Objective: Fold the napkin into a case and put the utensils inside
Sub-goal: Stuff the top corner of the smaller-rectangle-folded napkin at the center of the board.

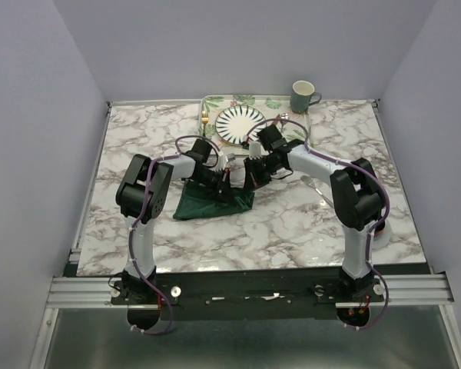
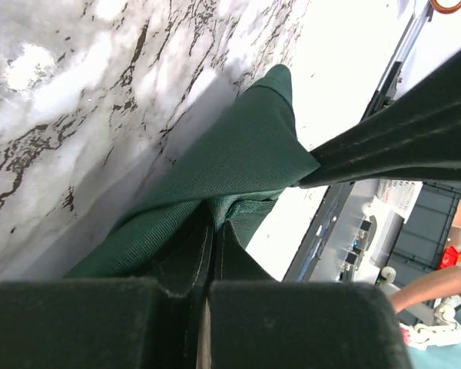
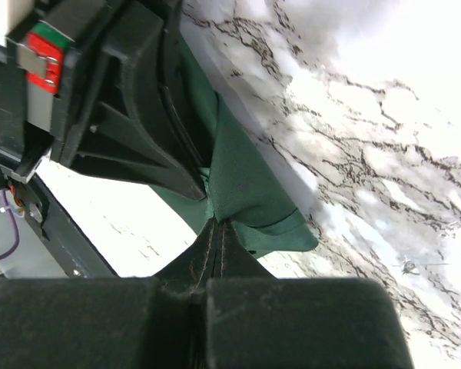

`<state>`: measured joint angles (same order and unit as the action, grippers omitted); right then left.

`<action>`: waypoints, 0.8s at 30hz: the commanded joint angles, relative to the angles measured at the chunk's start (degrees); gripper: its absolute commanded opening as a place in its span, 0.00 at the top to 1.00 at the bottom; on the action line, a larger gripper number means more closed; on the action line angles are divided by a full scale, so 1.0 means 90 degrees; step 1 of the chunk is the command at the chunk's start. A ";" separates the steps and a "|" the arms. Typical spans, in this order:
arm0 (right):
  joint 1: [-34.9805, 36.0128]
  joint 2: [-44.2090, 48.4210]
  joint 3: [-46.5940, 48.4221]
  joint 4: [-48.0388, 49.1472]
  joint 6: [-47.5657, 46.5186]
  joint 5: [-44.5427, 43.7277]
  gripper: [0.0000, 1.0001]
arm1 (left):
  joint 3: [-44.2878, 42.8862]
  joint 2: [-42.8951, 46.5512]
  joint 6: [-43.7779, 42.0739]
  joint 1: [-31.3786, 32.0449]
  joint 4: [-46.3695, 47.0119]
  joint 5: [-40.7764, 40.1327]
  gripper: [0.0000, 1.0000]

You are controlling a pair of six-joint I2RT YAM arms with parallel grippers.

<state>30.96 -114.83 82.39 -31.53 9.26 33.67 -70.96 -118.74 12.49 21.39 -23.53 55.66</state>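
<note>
A finely woven dark green cloth napkin (image 2: 246, 161), faintly sheened, lies on a glossy, marble-patterned surface (image 2: 77, 100); the left gripper (image 2: 210, 238) is matt, grainy black plastic.

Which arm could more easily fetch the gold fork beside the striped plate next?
Left, probably: the fork lies on the plate's left, its side. Both jaws are shut on the napkin.

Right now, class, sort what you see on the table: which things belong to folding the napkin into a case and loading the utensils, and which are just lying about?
Belong to the job:
- napkin, pinched by the left gripper and the right gripper
- gold fork

Just lying about:
- striped plate
- leaf-patterned tray, under the fork and plate
- mug
</note>
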 commanded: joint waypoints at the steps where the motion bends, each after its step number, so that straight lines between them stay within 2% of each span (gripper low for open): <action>1: -0.0022 0.0151 -0.0121 0.0202 -0.0305 -0.0050 0.99 | -0.0250 -0.0069 0.0184 0.0016 -0.0198 0.0046 1.00; 17: -0.0022 -0.0112 -0.0043 0.0046 -0.0540 -0.0303 1.00 | -0.1188 -0.0742 0.0663 0.0055 -0.0345 0.0202 1.00; 24: -0.0032 -0.0757 0.0503 -0.0500 -0.0403 -0.0811 0.99 | -0.1276 -0.0869 0.0730 0.0046 -0.0296 0.0319 0.97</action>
<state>30.94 -117.14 83.72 -31.99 5.52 30.59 -81.52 -125.29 18.04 21.50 -26.65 56.45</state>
